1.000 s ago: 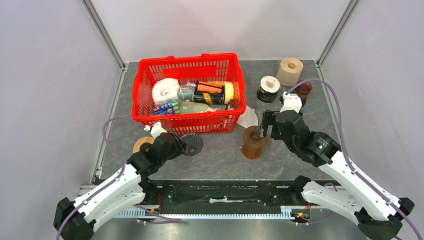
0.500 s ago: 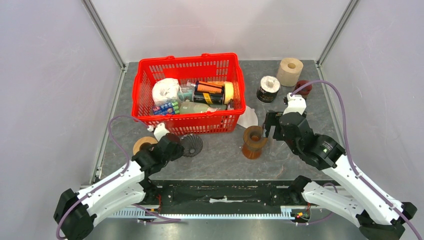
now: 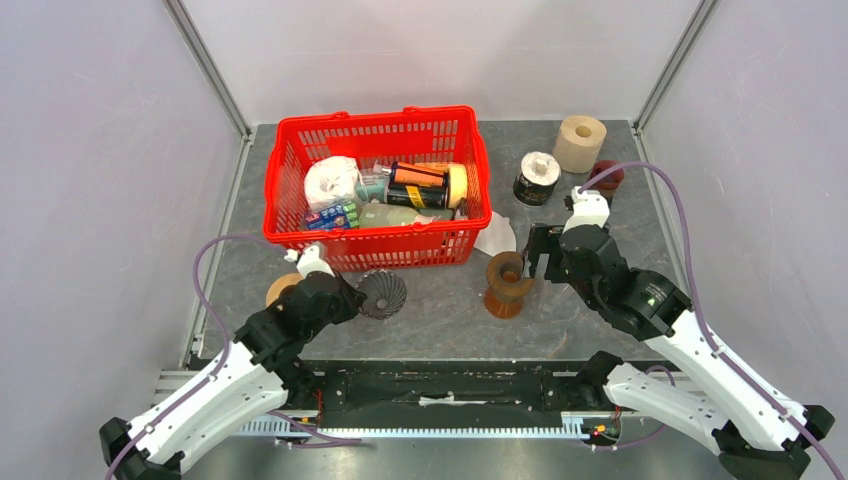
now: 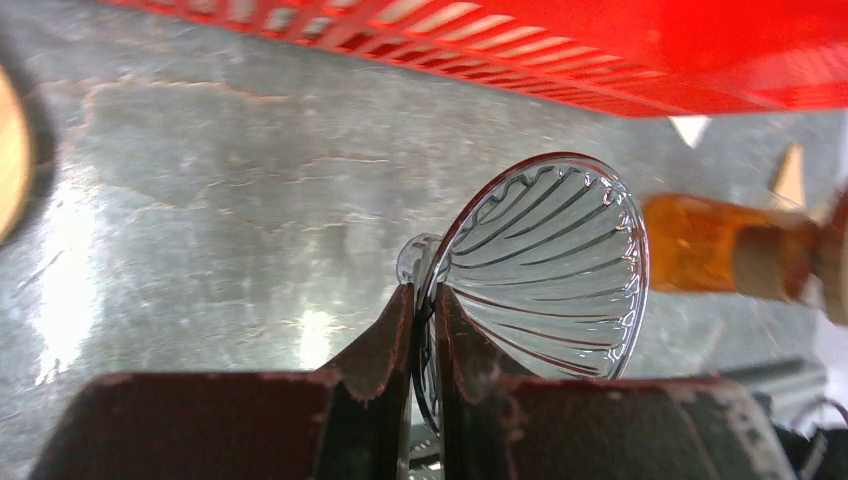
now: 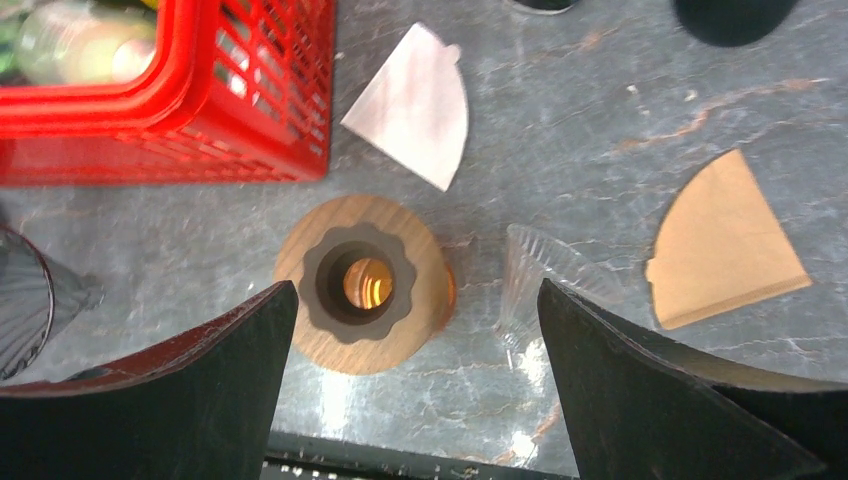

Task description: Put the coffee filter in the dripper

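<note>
The clear ribbed glass dripper (image 3: 383, 293) (image 4: 545, 270) is held tilted just above the grey table in front of the red basket. My left gripper (image 3: 357, 299) (image 4: 425, 300) is shut on its rim. A white coffee filter (image 3: 497, 238) (image 5: 415, 105) lies flat by the basket's right corner. A brown filter (image 5: 720, 245) lies flat to its right. My right gripper (image 3: 533, 262) (image 5: 415, 290) is open and empty above an amber carafe with a wooden collar (image 3: 507, 284) (image 5: 365, 285). A second clear glass piece (image 5: 535, 280) sits beside the carafe.
The red basket (image 3: 290, 150) full of goods stands at the back left. A tan tape roll (image 3: 283, 290) is left of my left gripper. A cardboard roll (image 3: 580, 142), a black tin (image 3: 537, 177) and a dark red item (image 3: 606, 176) stand at the back right.
My left arm has swung its elbow left, and its gripper has closed on the dripper. My right gripper has drifted a little to the right, staying open over the carafe.
</note>
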